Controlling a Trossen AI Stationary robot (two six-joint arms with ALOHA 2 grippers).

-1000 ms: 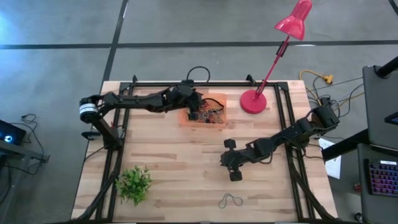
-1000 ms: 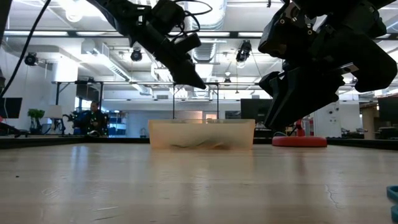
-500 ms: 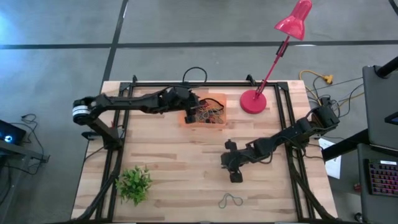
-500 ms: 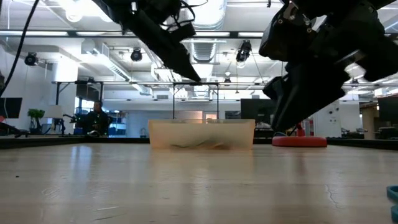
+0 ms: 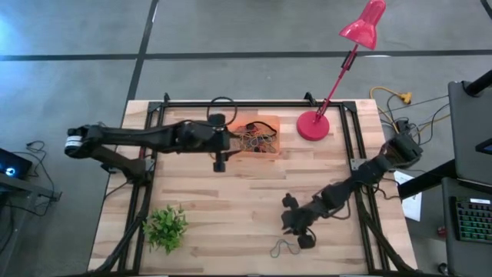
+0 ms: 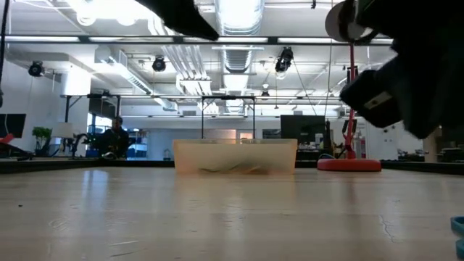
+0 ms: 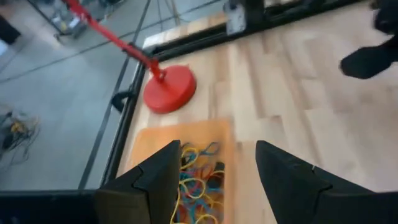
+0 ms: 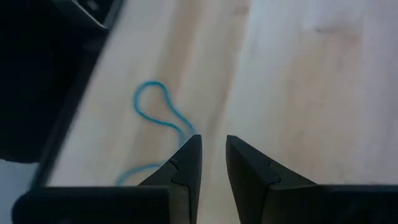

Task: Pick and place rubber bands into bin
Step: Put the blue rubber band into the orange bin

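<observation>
One blue rubber band (image 5: 285,248) lay twisted into a figure-eight on the desk (image 5: 231,200) near its front edge, at about five o'clock from the middle. The right tool (image 5: 301,237) hung just beside and above it, its fingers (image 8: 186,163) released a narrow gap apart with the band's loop (image 8: 155,109) just ahead of the tips. The other rubber bands (image 5: 257,141) sat heaped in the orange bin (image 5: 265,121) at twelve o'clock on the desk. The left tool (image 5: 219,161) hovered off the bin's near-left corner, fingers (image 7: 158,177) released wide and holding nothing. A red lamp base (image 5: 313,125) stood at one o'clock beside the bin, and a small green plant (image 5: 166,227) at seven o'clock.
</observation>
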